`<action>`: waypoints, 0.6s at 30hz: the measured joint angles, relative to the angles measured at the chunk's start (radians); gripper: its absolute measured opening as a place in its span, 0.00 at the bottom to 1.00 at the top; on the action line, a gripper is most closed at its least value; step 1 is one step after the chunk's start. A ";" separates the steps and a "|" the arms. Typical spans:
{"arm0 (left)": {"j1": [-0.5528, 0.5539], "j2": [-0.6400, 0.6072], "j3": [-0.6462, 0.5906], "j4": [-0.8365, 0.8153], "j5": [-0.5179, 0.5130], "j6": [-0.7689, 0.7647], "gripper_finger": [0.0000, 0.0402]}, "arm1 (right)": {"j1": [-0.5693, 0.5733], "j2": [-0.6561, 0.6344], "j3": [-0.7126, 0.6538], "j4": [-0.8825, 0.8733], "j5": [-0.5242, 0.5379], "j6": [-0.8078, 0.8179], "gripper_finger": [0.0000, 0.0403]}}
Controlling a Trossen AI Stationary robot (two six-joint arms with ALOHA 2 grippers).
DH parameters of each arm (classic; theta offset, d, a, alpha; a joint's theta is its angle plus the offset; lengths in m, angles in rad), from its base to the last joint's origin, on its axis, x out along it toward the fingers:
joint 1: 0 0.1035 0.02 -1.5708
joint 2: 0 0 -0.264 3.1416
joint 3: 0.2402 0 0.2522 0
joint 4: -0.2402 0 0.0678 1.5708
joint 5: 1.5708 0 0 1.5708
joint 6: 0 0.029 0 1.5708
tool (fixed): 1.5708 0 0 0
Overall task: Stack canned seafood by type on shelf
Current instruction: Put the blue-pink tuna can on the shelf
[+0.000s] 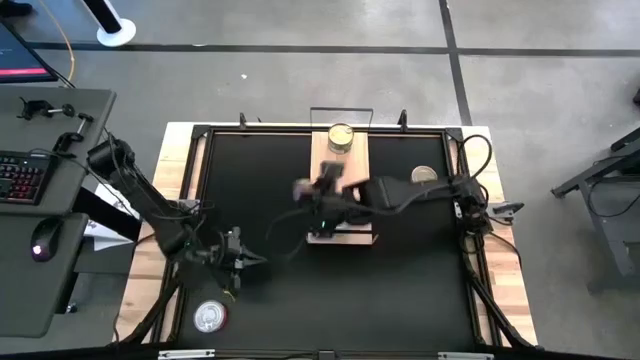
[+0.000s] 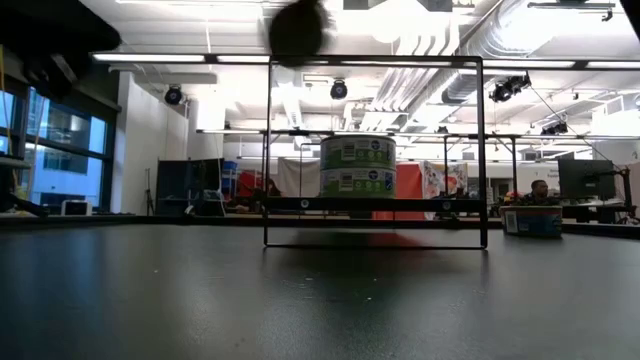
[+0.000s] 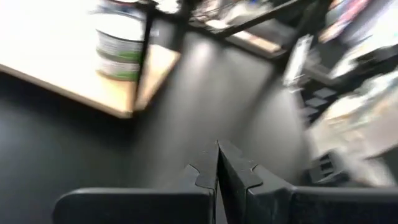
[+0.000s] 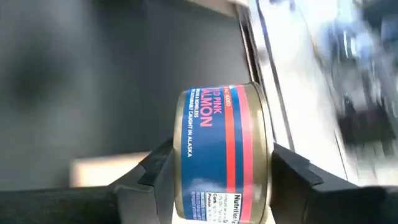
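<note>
Left gripper [image 3: 217, 163] pressed shut, empty, one silver tin [image 1: 209, 317] just beside it. Shelf [image 1: 322, 150] midway: green stack [image 1: 340, 136] done. Right gripper [image 4: 211, 163] clamped on salmon tin [image 4: 221, 149]; another tin [image 1: 425, 176] to the right of it unsorted.

Blue-and-red labelled round metal tin [image 4: 225, 155], centre-bottom of right wrist view, between right gripper [image 4: 221, 180] fingers: red lettering "PINK", "SALMON", smaller white line "CAUGHT IN ALASKA", partial "Nutrition" at label's lower edge; text runs sideways in frame. Small red tag beside "PINK": unreadable.

Two stacked green-and-white labelled tins [image 2: 357, 167], centre of low view: print too small to read. Same stack [image 3: 118, 46], upper left of left wrist view: blurred, unreadable.
</note>
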 joint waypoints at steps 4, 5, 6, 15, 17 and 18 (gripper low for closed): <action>0.082 0.051 -0.115 0.363 0.131 0.051 0.00 | -0.090 -0.007 0.000 -0.333 0.015 0.161 0.41; 0.098 0.062 -0.123 0.396 0.145 0.053 0.00 | -0.110 -0.005 -0.007 -0.386 0.035 0.177 0.41; 0.114 0.072 -0.124 0.414 0.155 0.054 0.00 | -0.128 -0.006 -0.022 -0.399 0.056 0.184 0.41; 0.223 0.087 -0.120 0.425 0.213 0.081 0.00 | -0.252 -0.455 -0.705 0.036 -0.036 0.124 0.41; 0.245 0.087 -0.120 0.419 0.209 0.081 0.00 | -0.269 -0.572 -0.881 0.185 -0.058 0.076 0.41; 0.260 0.087 -0.120 0.419 0.209 0.081 0.00 | -0.277 -0.623 -0.957 0.257 -0.071 0.039 0.41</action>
